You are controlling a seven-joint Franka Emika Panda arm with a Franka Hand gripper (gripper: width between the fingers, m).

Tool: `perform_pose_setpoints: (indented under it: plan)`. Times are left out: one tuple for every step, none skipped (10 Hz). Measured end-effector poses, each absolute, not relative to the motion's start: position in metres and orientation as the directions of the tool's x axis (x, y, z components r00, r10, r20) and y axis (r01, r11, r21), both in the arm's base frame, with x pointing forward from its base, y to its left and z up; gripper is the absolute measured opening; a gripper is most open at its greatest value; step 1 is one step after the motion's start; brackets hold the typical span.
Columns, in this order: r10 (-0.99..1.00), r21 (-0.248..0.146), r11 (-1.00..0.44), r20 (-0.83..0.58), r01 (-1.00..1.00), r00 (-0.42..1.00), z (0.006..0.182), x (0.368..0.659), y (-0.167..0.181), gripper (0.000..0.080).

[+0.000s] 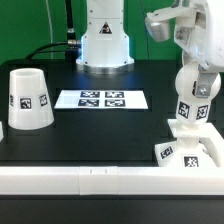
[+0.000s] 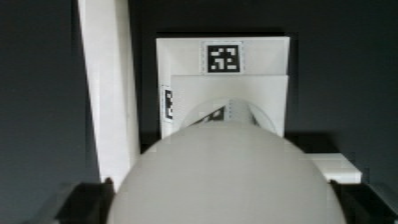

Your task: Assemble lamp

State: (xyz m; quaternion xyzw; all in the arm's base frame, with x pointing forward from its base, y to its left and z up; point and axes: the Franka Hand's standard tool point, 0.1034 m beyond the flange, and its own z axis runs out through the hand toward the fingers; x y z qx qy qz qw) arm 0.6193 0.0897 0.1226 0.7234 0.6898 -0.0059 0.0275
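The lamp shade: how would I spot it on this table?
Start at the black table and find the flat marker board in its middle. At the exterior view's left stands the shade, alone: a white cone with its top cut off, no bigger than the bulb and square base opposite.

Resting on black table [image 1: 120, 128], exterior view's left to right: shade [image 1: 28, 98], marker board [image 1: 100, 99], base [image 1: 172, 153] sitting beside white rail [image 1: 90, 178].

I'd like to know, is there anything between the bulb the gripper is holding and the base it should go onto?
Nothing visible does. The gripper holds the bulb upright directly over the base, its lower end seemingly at the base. The shade stands far off at the exterior view's left.
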Motion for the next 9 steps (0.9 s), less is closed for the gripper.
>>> perform_pose_setpoints:
  plan:
    - [0.998, 0.032, -0.047, -0.046, 0.998, 0.049, 0.1226, 0.6194, 0.0896, 0.0577]
    - [0.998, 0.032, -0.047, -0.046, 0.998, 0.049, 0.1226, 0.6194, 0.0894, 0.0577]
    - [0.998, 0.032, -0.049, -0.046, 0.998, 0.05, 0.1226, 0.6194, 0.0893, 0.0577]
    - [0.996, 0.031, -0.083, -0.043, 0.996, 0.084, 0.1225, 0.6193, 0.088, 0.0577]
    - [0.988, 0.034, -0.146, -0.041, 0.989, 0.148, 0.1224, 0.6196, 0.0832, 0.0577]
    - [0.967, 0.039, -0.25, -0.037, 0.967, 0.252, 0.1221, 0.6194, 0.0822, 0.0577]
    - [0.933, 0.041, -0.356, -0.031, 0.933, 0.358, 0.1219, 0.6191, 0.0827, 0.0578]
    - [0.881, 0.045, -0.471, -0.025, 0.881, 0.473, 0.1217, 0.6187, 0.083, 0.0578]
    - [0.824, 0.045, -0.566, -0.02, 0.823, 0.567, 0.1216, 0.6184, 0.0833, 0.0578]
